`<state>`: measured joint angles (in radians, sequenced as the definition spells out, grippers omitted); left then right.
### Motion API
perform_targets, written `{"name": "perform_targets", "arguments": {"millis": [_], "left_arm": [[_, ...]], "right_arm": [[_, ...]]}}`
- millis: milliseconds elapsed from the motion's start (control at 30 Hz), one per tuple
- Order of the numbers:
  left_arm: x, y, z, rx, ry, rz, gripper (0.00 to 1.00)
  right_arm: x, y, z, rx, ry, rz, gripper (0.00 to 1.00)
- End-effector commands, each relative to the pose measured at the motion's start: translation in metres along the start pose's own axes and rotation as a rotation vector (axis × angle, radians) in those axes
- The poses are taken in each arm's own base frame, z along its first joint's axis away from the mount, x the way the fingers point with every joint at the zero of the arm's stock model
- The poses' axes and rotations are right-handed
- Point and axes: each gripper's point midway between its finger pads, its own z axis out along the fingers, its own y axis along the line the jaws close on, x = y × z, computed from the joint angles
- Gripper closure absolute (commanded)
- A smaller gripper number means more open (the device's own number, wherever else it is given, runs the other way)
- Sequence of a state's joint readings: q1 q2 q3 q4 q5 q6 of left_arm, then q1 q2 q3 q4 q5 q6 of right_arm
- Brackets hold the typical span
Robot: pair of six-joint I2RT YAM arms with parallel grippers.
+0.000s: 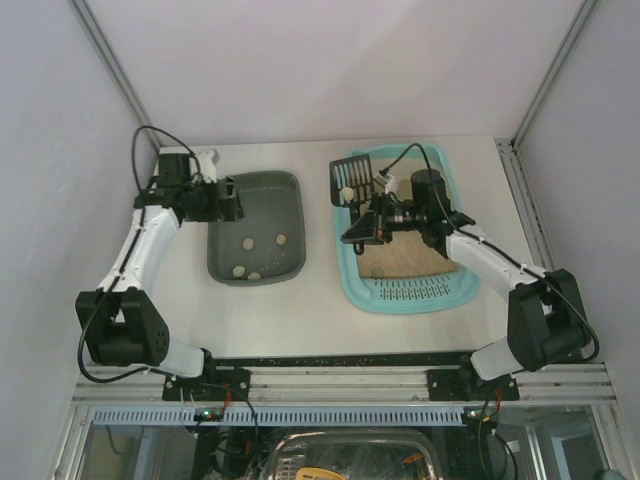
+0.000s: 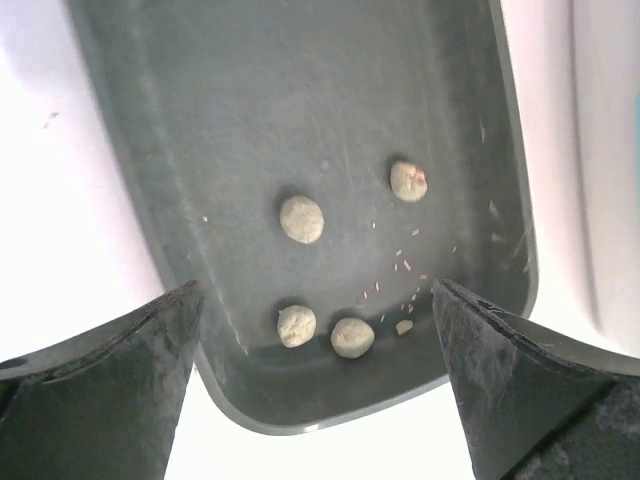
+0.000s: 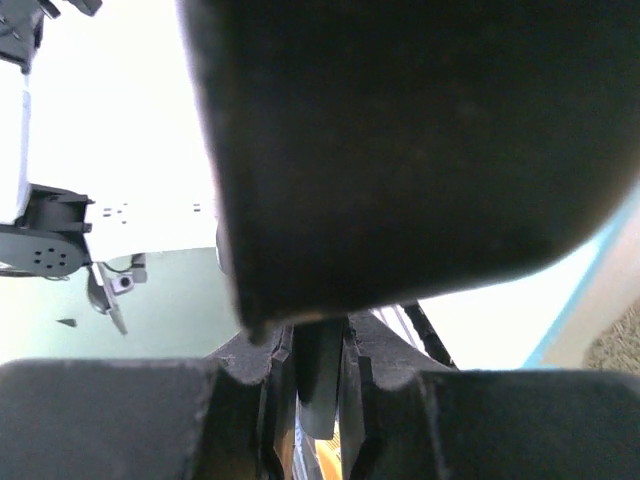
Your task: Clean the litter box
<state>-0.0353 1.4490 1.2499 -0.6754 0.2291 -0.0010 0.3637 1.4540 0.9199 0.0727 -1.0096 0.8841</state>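
Observation:
The turquoise litter box (image 1: 345, 272) lies right of centre, with tan litter (image 1: 400, 258) inside and its slotted grille (image 1: 415, 291) at the near end. My right gripper (image 1: 368, 222) is shut on the handle of a black slotted scoop (image 1: 353, 175). It holds the scoop above the box's far left corner with a pale clump (image 1: 345, 194) on it. In the right wrist view the scoop (image 3: 400, 150) fills the frame above the gripper (image 3: 320, 350). My left gripper (image 1: 232, 200) is open and empty over the dark grey-green tray (image 1: 270, 200).
The dark tray (image 2: 300, 90) holds several pale round clumps (image 2: 301, 219) and scattered grains. White table shows around both trays. Frame posts stand at the back corners. The box rim (image 3: 590, 300) shows in the right wrist view.

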Motion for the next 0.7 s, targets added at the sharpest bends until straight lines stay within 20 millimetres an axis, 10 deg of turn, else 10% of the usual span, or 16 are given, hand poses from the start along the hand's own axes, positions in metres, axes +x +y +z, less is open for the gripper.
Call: {"name": "perform_targets", "arguments": {"millis": [0, 233, 667], "left_arm": [[-0.051, 0.018, -0.038, 0.098, -0.166, -0.245, 0.0], [-0.05, 0.066, -0.049, 0.023, -0.22, -0.496, 0.0], [-0.01, 0.083, -0.055, -0.048, -0.234, -0.675, 0.0]], "right_arm": [[0.016, -0.014, 0.018, 0.217, 0.119, -0.089, 1.0], [0.022, -0.024, 0.072, 0.408, 0.249, -0.185, 1.0], [-0.025, -0.038, 0.13, 1.152, 0.134, -0.764, 1.0]]}}
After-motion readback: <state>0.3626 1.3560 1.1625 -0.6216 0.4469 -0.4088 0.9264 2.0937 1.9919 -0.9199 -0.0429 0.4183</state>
